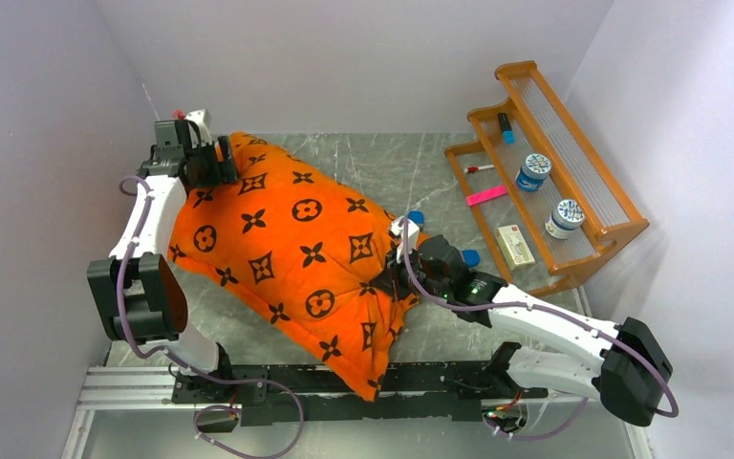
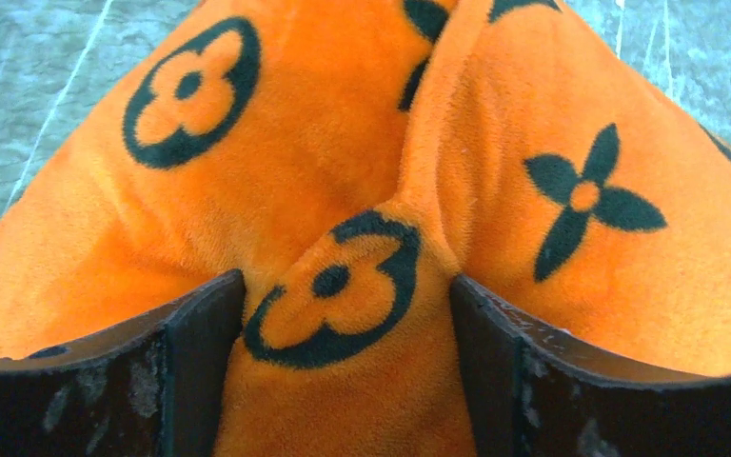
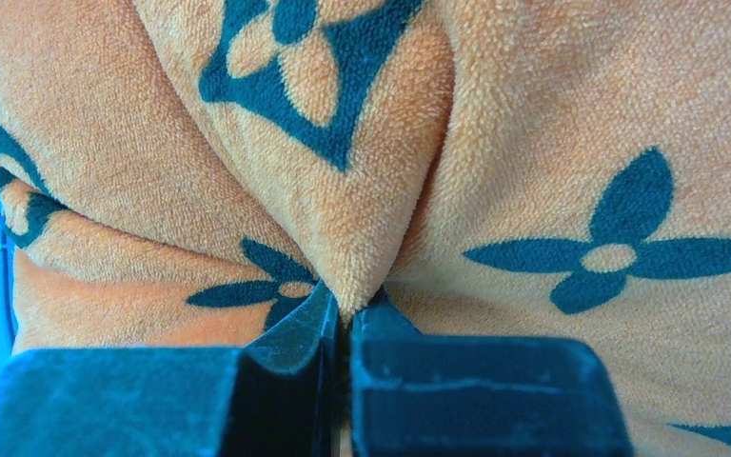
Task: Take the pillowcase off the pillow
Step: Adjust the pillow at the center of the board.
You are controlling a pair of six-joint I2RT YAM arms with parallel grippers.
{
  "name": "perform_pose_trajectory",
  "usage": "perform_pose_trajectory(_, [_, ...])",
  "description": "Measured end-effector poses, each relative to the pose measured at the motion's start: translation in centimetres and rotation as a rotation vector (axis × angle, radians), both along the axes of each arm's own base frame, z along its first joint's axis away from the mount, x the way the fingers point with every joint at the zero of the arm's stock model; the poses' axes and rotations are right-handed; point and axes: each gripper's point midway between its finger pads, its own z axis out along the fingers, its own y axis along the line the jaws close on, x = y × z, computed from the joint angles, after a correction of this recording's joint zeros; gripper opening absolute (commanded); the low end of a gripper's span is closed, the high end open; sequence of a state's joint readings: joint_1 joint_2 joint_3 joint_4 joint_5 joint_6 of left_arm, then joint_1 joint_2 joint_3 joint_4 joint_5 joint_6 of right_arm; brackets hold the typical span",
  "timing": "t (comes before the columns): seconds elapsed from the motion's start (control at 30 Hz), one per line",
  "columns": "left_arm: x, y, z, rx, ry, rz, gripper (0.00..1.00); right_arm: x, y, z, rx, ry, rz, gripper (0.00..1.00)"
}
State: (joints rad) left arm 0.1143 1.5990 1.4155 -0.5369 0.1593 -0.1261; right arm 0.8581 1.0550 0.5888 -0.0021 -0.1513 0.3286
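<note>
The pillowcase [image 1: 287, 239] lies diagonally across the bench [image 1: 411, 163], with a wall [image 1: 38, 143] close on its left and a rack [image 1: 621, 225] and blue cap [image 1: 471, 256] on its right. The left claw [image 2: 343, 305] is spread around a fold; the right claw [image 3: 343, 314] pinches another.

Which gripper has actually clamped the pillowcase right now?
The right gripper: its jaws are shut on a pinched fold of the pillowcase. The left gripper is open, its jaws only straddling a ridge of fabric.

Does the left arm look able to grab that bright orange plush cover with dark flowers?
Likely yes: the left arm holds its jaws open astride a fold of the bright orange plush pillowcase, nothing blocking.
</note>
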Motion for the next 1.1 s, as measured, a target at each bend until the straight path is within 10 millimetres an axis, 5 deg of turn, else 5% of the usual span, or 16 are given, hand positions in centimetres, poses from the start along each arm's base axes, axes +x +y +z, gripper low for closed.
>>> perform_pose_trajectory(0.1, [-0.3,-0.8,-0.6,-0.014,-0.019,-0.037,0.61,0.2,-0.2,0.1,-0.007,-0.011,-0.009,0.00])
perform_pose_trajectory(0.37, [-0.4,-3.9,-0.2,-0.051,-0.103,-0.146,0.06,2.3,-1.6,1.1,-0.047,-0.025,-0.094,0.00])
perform_pose_trajectory(0.7, [-3.1,-4.7,2.8,-0.063,-0.186,-0.176,0.05,5.3,-1.8,3.6,-0.110,-0.011,-0.151,0.00])
perform_pose_trajectory(1.1, [-8.7,-6.3,2.0,-0.090,-0.236,-0.192,0.05,11.2,-3.3,5.8,-0.265,-0.148,-0.273,0.00])
